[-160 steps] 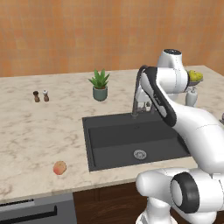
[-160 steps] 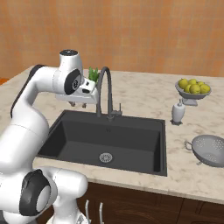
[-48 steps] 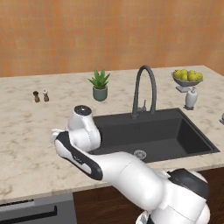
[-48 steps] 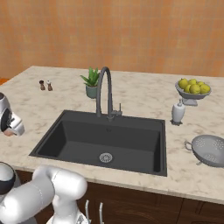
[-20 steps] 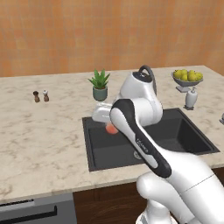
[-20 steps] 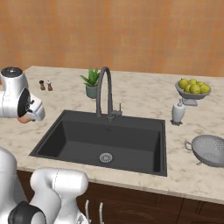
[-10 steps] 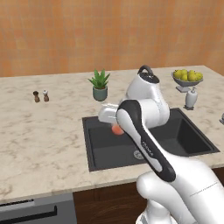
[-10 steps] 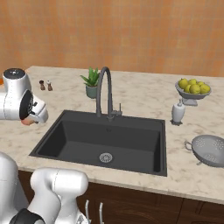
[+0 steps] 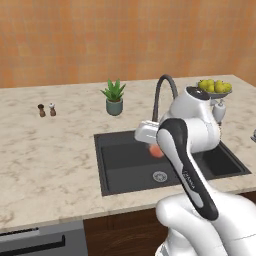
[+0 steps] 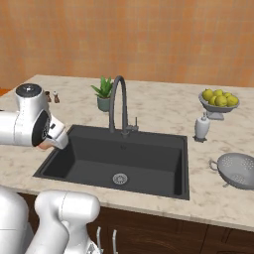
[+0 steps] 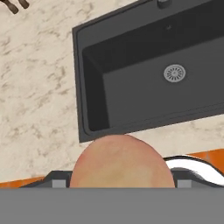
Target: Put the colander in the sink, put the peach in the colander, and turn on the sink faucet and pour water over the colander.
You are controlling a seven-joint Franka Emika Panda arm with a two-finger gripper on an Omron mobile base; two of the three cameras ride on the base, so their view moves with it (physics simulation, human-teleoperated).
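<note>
- Your gripper (image 9: 156, 149) is pinching the peach (image 11: 122, 162), carried in the air above the left part of the sink (image 10: 149, 163).
- The basin holds nothing but its round drain (image 10: 119, 178).
- The colander (image 10: 239, 169) sits on the counter (image 10: 218, 198) right of the sink, well apart from your gripper.
- The faucet (image 10: 119, 101) stands at the far rim of the sink.

arm (image 9: 186, 160): glossy white rounded shells | joints: dark grey bands | wrist: white, boxy
</note>
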